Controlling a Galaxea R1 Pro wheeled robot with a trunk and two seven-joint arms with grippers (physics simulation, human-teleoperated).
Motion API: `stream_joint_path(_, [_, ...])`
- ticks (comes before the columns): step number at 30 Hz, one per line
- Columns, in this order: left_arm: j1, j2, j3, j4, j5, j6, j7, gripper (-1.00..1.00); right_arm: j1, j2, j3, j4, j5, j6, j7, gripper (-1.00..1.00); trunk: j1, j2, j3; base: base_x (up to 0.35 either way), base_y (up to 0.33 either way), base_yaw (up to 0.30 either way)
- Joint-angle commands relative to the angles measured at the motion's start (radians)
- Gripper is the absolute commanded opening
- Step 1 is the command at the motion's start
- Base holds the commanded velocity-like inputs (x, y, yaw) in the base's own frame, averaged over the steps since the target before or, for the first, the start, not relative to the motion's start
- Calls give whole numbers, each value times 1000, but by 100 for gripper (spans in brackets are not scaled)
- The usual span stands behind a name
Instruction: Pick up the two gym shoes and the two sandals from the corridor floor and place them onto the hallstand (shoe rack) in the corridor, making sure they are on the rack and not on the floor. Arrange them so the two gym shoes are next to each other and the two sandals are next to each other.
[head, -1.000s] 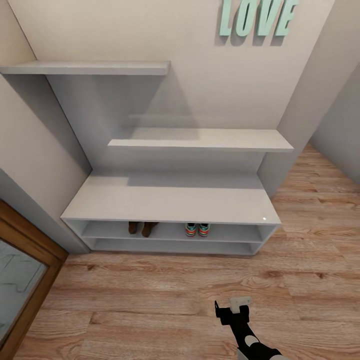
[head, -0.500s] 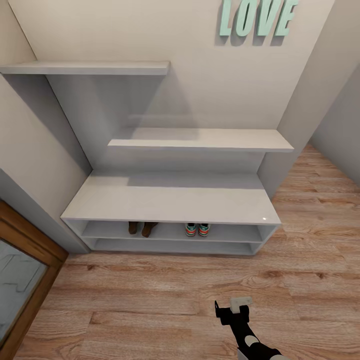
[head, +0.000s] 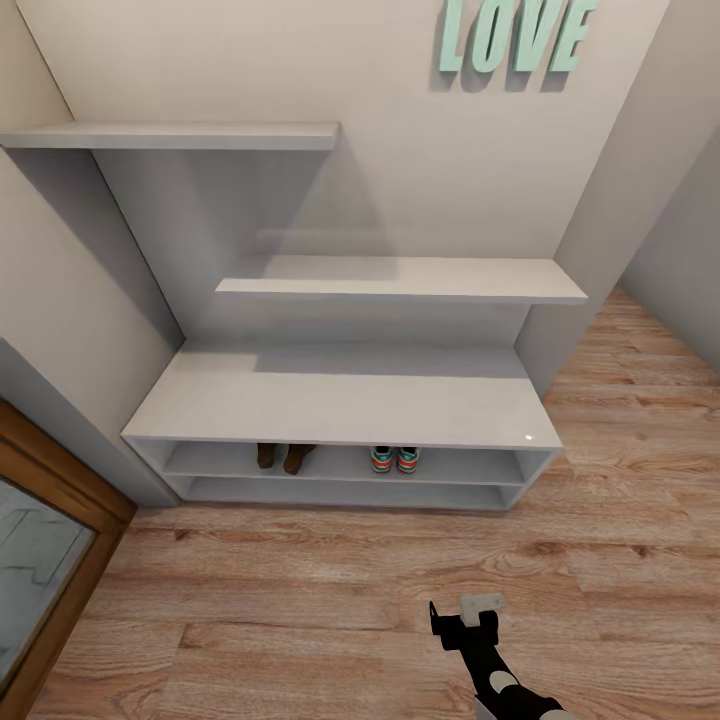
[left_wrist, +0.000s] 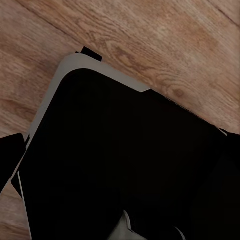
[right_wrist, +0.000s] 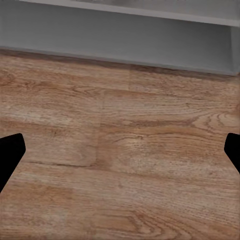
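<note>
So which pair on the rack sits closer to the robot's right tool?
The gym shoes, mint-green with red accents, on the hallstand upper shelf; the brown sandals sit further from the right tool.

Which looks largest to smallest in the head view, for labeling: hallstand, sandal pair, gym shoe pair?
1. hallstand, by far.
2. sandals and gym shoes: both half hidden under the top, pairs look about alike, so no ranking between them.

You have two sandals (head: 282, 457) on the hallstand (head: 340, 405), side by side in its upper compartment, and two gym shoes (head: 394, 459) beside each other in that same compartment. The hallstand has two open shelf compartments. Two floating wall shelves (head: 400, 278) hang above it. One arm (head: 495, 670) is in the head view.
</note>
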Motion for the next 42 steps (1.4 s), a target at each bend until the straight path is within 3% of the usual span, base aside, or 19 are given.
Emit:
stream_joint_path(1, [-1, 0, 5, 1, -1, -3, -5, 100, -1, 0, 9, 1, -8, -3, -4, 100, 0, -1, -1, 0, 0, 0])
stream_joint_path(42, [-1, 0, 5, 1, -1, -3, -5, 100, -1, 0, 10, 1, -8, -3, -5, 100, 0, -1, -1, 0, 0, 0])
